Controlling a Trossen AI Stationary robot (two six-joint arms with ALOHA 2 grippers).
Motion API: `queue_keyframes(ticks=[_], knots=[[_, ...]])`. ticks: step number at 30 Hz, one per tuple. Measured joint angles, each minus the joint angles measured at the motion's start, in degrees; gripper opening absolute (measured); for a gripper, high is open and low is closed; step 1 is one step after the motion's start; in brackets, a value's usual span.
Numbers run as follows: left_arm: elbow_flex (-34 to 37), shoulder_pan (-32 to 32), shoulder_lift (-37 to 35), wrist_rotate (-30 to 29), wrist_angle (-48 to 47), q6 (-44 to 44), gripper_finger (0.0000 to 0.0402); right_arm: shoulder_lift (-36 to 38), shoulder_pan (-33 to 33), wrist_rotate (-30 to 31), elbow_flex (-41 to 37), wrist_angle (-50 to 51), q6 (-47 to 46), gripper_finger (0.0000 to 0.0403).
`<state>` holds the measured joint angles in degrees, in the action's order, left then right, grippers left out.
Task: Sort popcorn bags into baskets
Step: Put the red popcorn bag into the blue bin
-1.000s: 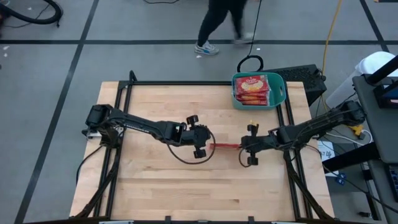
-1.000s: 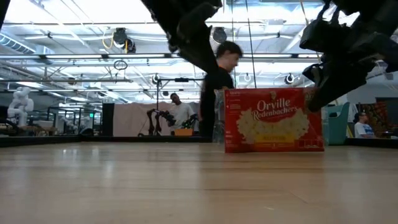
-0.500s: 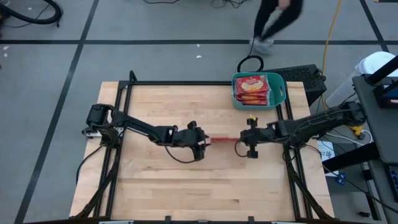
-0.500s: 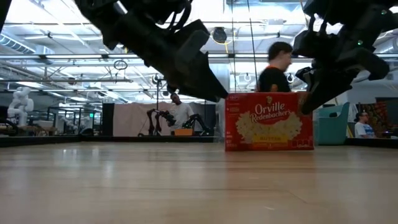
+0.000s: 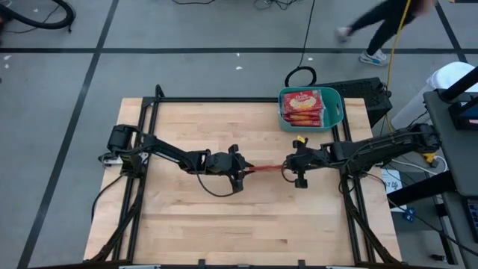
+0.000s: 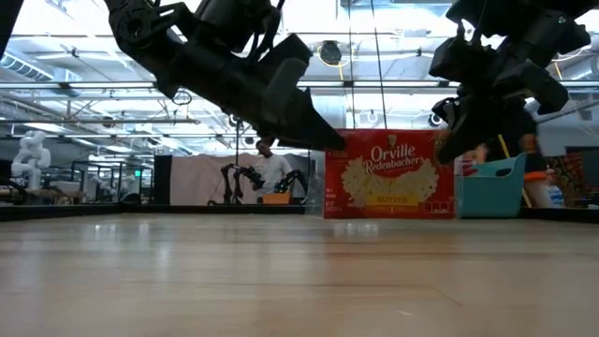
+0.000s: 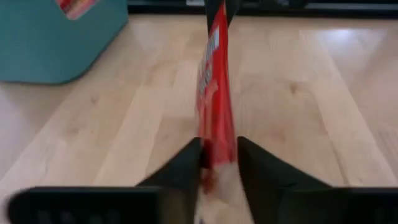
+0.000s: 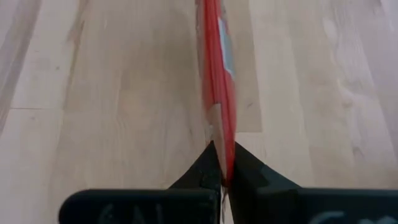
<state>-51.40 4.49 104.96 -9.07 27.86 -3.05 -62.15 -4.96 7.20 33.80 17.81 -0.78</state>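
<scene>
Popcorn bag (image 5: 265,169) is being held on edge above mid-bench (image 5: 194,217).
It is being pinched at opposite ends by left gripper (image 5: 243,169) and right gripper (image 5: 287,170) fingers; teal basket (image 5: 334,112) is being kept at the far corner.

A: Bench (image 5: 187,217)? What's it like?
B: Light wood planks, black metal frame round the edges. Both arm bases clamp at its sides, left and right.
A: What's sitting on it?
B: Teal basket (image 5: 336,112) at the far right corner, red popcorn bags (image 5: 302,104) stacked inside. Can't tell whether the upright packet (image 6: 388,173) mid-bench touches the wood.
</scene>
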Motion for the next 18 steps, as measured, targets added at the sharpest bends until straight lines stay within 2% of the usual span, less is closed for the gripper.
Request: queue_keyframes(ticks=[3, 5, 10, 18], knots=[[-0.1, 0.02, -0.05, 0.06, -0.67, 0.38, 0.004, -0.01, 0.24, -0.08, 0.0, 0.01, 0.0, 0.0004], [-0.08, 0.02, -0.03, 0.05, -0.94, 1.07, 0.0012, -0.02, 0.27, -0.04, 0.0, -0.08, -0.02, 0.0015], [-0.06, -0.09, -0.03, -0.22, -2.02, 1.43, 0.0009, -0.02, 0.4, -0.02, 0.0, -1.7, -1.59, 0.0064], [-0.06, -0.09, -0.03, -0.41, -2.51, 1.94, 0.0007, 0.0, -0.43, -1.46, -4.31, -12.91, -4.77, 0.0147]])
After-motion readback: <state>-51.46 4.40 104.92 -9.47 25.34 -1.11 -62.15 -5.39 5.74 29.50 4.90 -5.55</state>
